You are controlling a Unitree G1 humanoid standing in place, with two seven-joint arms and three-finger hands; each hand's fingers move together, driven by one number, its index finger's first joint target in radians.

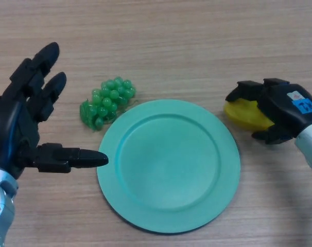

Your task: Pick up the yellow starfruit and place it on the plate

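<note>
Left hand: the black left hand (pixel 22 121) filled the left side of the frame, spread wide, its fingers straight and pointing up and slightly to the right while the thumb stuck out level to the right; it held nothing, and the thumb's tip reached the left rim of the plate.
Grapes: a small bunch of green grapes (pixel 107 102) lay on the counter left of centre, just beside the plate's upper left rim and to the right of the left hand's fingers, apart from them.
Plate: a round teal plate (pixel 169 164) sat in the middle and lower middle of the frame, flat on the counter, with nothing lying on it.
Counter: the pale wood-grain counter (pixel 161 41) carried everything and ran across the whole frame.
Starfruit: the yellow starfruit (pixel 243 114) lay at the right of the frame, on the counter just beside the plate's upper right rim and not on the plate; only its left part showed, the rest was covered by the right hand.
Right hand: the black right hand (pixel 279 105) came in from the right edge and was curled round the starfruit, fingers over the top of the fruit and the thumb below its lower edge, so that the fruit sat between them; whether the fruit was lifted off the counter could not be told.
</note>
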